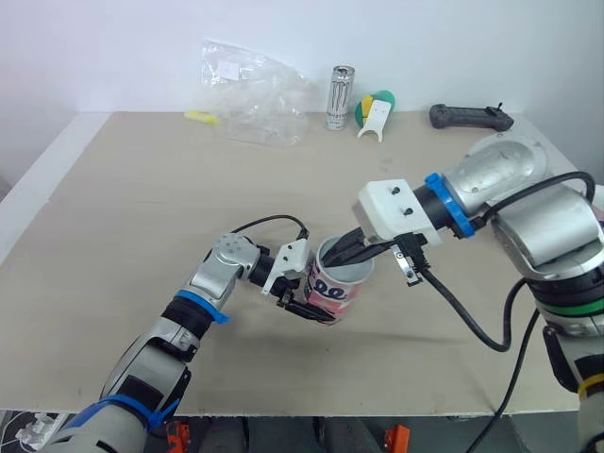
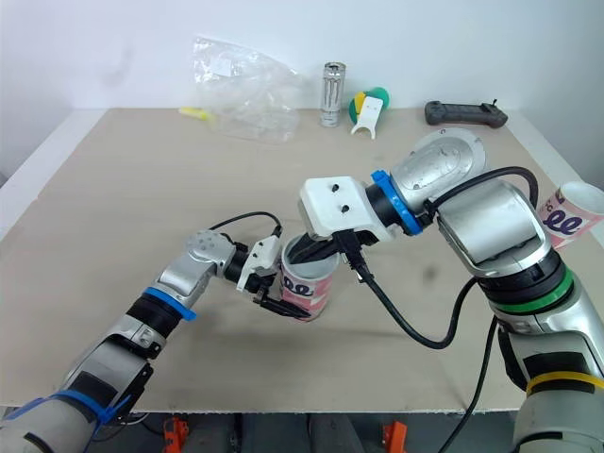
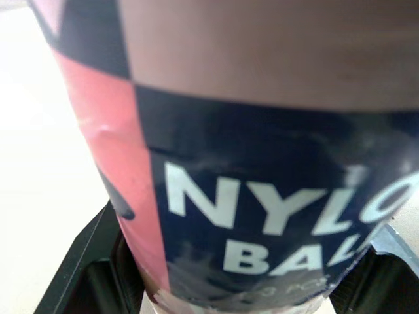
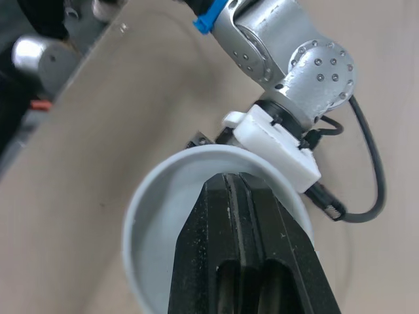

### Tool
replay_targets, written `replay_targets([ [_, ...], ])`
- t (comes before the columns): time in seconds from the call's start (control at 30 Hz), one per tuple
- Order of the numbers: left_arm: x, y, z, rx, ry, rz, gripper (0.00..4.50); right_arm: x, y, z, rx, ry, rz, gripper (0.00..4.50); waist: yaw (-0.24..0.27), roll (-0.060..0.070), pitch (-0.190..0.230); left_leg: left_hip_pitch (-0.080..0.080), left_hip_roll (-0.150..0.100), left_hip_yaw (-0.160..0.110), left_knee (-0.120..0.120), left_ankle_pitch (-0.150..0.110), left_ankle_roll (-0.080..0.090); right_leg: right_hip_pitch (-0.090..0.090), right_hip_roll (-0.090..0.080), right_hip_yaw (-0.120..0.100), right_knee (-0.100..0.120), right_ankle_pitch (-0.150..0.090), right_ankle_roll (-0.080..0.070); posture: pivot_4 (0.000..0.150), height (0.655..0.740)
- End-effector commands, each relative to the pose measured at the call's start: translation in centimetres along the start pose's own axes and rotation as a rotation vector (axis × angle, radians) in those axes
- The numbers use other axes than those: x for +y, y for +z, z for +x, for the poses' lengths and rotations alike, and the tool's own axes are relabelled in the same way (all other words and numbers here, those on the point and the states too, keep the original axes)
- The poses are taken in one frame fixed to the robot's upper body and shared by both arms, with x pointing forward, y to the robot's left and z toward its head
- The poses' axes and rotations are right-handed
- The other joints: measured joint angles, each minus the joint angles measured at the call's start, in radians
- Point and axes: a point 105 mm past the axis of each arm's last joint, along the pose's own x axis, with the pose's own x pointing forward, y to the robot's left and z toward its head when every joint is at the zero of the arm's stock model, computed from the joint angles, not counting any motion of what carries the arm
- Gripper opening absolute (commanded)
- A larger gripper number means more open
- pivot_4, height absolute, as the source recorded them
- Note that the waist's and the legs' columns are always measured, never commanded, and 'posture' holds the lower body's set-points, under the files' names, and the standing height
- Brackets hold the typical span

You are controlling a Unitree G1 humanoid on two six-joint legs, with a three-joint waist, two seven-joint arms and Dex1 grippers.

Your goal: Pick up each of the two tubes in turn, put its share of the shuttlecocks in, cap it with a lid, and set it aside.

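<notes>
Where the pale table point(image 1: 142, 208) meets the wall, a crumpled clear plastic bag point(image 1: 250, 90) lies. Near the front middle, a pink-and-white shuttlecock tube point(image 1: 338, 288) is held with its open mouth up, the left gripper point(image 1: 304, 304) clamped on its side. The right gripper point(image 1: 332, 257), fingers pressed together, dips into that mouth. A second tube point(image 2: 574, 215) shows at the table's right edge. Far back sit a black controller point(image 1: 470, 116) and a silver can point(image 1: 340, 96).
</notes>
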Motion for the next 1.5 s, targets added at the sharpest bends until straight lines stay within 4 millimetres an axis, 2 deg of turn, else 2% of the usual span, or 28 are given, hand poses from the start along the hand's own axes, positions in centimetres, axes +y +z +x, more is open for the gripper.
replay_targets([
  [0.03, -0.9, -3.4, -0.9, 0.124, -0.002, -0.096, 3.18, 0.8, -0.9, 1.2, 0.054, 0.072, -0.016, 0.04, 0.000, 0.000, 0.000, 0.001, 0.000, 0.000, 0.000, 0.000, 0.000, 0.000, 0.000, 0.000, 0.000, 0.000, 0.000, 0.150, 0.7400],
  [0.2, -1.0, -3.4, -1.0, 0.125, 0.000, -0.099, 3.18, 2.8, -3.1, 2.8, 0.171, 0.207, -0.078, 0.04, 0.000, -0.002, -0.002, 0.001, 0.000, 0.000, 0.000, 0.000, 0.000, 0.002, 0.000, 0.000, 0.000, 0.000, 0.000, 0.150, 0.7400],
  [0.27, -1.0, -3.3, -1.0, 0.122, 0.000, -0.098, 3.18, 2.4, -3.3, 3.1, 0.164, 0.182, -0.085, 0.04, 0.000, -0.009, -0.011, 0.003, 0.000, 0.000, 0.000, 0.000, 0.000, 0.003, 0.000, 0.000, 0.000, -0.001, 0.000, 0.150, 0.7400],
  [0.33, -0.9, -3.2, -0.9, 0.114, 0.003, -0.097, 3.18, 1.2, -2.1, 2.6, 0.066, 0.108, -0.071, 0.04, 0.000, -0.013, -0.014, 0.005, 0.000, 0.000, -0.001, 0.000, 0.000, 0.004, 0.000, -0.001, 0.000, -0.001, 0.000, 0.150, 0.7400],
  [0.4, -1.0, -3.1, -0.9, 0.107, 0.007, -0.098, 3.18, -0.5, 0.1, 0.9, -0.077, 0.002, 0.006, 0.04, 0.000, -0.015, -0.014, 0.006, 0.001, 0.000, -0.001, 0.000, 0.000, 0.005, 0.000, -0.001, 0.000, 0.000, -0.001, 0.150, 0.7400],
  [0.47, -1.1, -3.2, -0.9, 0.104, 0.008, -0.101, 3.18, -1.2, 1.4, -1.0, -0.169, -0.067, 0.069, 0.68, 0.000, -0.012, -0.012, 0.005, 0.001, 0.000, -0.001, 0.000, 0.000, 0.004, 0.000, 0.000, 0.000, 0.002, -0.002, 0.150, 0.7400],
  [0.5, -1.1, -3.2, -0.9, 0.102, 0.008, -0.103, 3.18, -1.0, 1.5, -1.8, -0.184, -0.077, 0.089, 0.93, 0.000, -0.010, -0.010, 0.004, 0.001, 0.000, -0.001, 0.000, 0.000, 0.003, 0.000, 0.000, 0.000, 0.002, -0.002, 0.150, 0.7400],
  [0.57, -1.3, -3.2, -0.9, 0.097, 0.004, -0.106, 3.18, -0.2, 1.6, -3.1, -0.196, -0.092, 0.119, 1.94, 0.005, -0.008, -0.009, 0.001, 0.000, -0.001, -0.001, 0.000, 0.000, 0.001, 0.000, 0.000, 0.000, 0.001, -0.001, 0.150, 0.7400],
  [0.6, -1.3, -3.2, -0.9, 0.096, 0.002, -0.106, 3.18, 0.5, 1.6, -3.8, -0.210, -0.091, 0.139, 2.16, 0.009, -0.008, -0.009, 0.000, 0.000, -0.001, -0.001, 0.000, 0.000, 0.001, 0.000, 0.000, 0.000, 0.000, -0.001, 0.150, 0.7400],
  [0.63, -1.3, -3.2, -0.9, 0.096, 0.001, -0.106, 3.18, 0.9, 1.8, -4.2, -0.221, -0.091, 0.153, 2.88, 0.012, -0.008, -0.009, -0.001, 0.000, -0.001, -0.001, 0.000, 0.000, 0.001, 0.000, -0.001, -0.001, -0.001, -0.001, 0.150, 0.7400],
  [0.73, -1.3, -3.2, -0.9, 0.098, -0.003, -0.100, 3.18, 1.9, 1.8, -5.9, -0.246, -0.153, 0.210, 4.31, 0.013, -0.008, -0.009, -0.001, -0.001, -0.001, -0.001, -0.004, 0.000, 0.001, -0.001, -0.001, -0.001, -0.003, -0.004, 0.150, 0.7400],
  [0.77, -1.2, -3.1, -0.9, 0.096, -0.004, -0.098, 3.18, 2.2, 1.8, -6.2, -0.251, -0.170, 0.226, 4.47, 0.014, -0.008, -0.009, -0.001, -0.001, -0.001, -0.002, -0.004, 0.001, 0.001, -0.001, -0.001, -0.001, -0.004, -0.005, 0.150, 0.7400],
  [0.9, -0.7, -2.5, -0.8, 0.070, 0.009, -0.090, 3.18, 3.2, 1.3, -7.1, -0.263, -0.263, 0.312, 4.47, 0.017, -0.008, -0.009, -0.001, -0.001, -0.001, -0.002, -0.004, 0.002, 0.001, -0.001, -0.001, -0.001, -0.006, -0.002, 0.150, 0.7400],
  [1.0, -0.2, -1.8, -0.8, 0.021, 0.032, -0.098, 3.18, 4.0, 0.2, -6.8, -0.244, -0.335, 0.376, 4.47, 0.020, -0.009, -0.009, -0.001, -0.001, -0.001, -0.001, -0.004, 0.002, 0.001, -0.002, -0.001, -0.001, -0.005, 0.000, 0.150, 0.7400],
  [1.13, -1.4, -0.2, -1.1, -0.027, -0.069, -0.059, 4.43, 5.5, -1.8, -5.1, -0.193, -0.425, 0.449, 4.50, 0.022, -0.008, -0.007, -0.002, -0.001, -0.001, -0.001, -0.004, 0.002, 0.000, -0.002, -0.001, -0.002, -0.005, 0.000, 0.150, 0.7400],
  [1.2, -0.6, 0.7, -1.3, -0.066, -0.015, 0.004, 4.43, 5.7, -2.5, -4.5, -0.165, -0.463, 0.454, 4.50, 0.025, -0.003, -0.003, -0.004, -0.002, 0.000, -0.001, -0.004, 0.001, -0.002, -0.002, 0.000, -0.001, -0.005, 0.000, 0.150, 0.7400],
  [1.3, 0.3, 2.2, -2.4, -0.153, 0.044, 0.004, 4.43, 6.3, -3.2, -3.8, -0.137, -0.471, 0.467, 4.50, 0.038, -0.003, -0.001, -0.006, -0.003, 0.000, 0.000, -0.004, 0.001, -0.003, -0.003, -0.001, -0.002, -0.005, 0.001, 0.150, 0.7400],
  [1.37, -0.3, 1.9, -3.1, -0.127, 0.012, 0.010, 4.43, 6.6, -3.3, -3.8, -0.133, -0.473, 0.474, 4.50, 0.044, -0.003, -0.001, -0.009, -0.003, 0.000, 0.000, -0.004, 0.001, -0.004, -0.003, -0.001, -0.002, -0.006, 0.001, 0.150, 0.7400],
  [1.5, -1.9, 0.3, -6.0, -0.024, 0.009, 0.041, 4.43, 7.2, -3.8, -3.8, -0.128, -0.474, 0.502, 4.50, 0.043, -0.003, -0.001, -0.011, -0.003, -0.001, 0.000, -0.004, 0.001, -0.007, -0.003, -0.001, -0.001, -0.004, -0.002, 0.150, 0.7400],
])
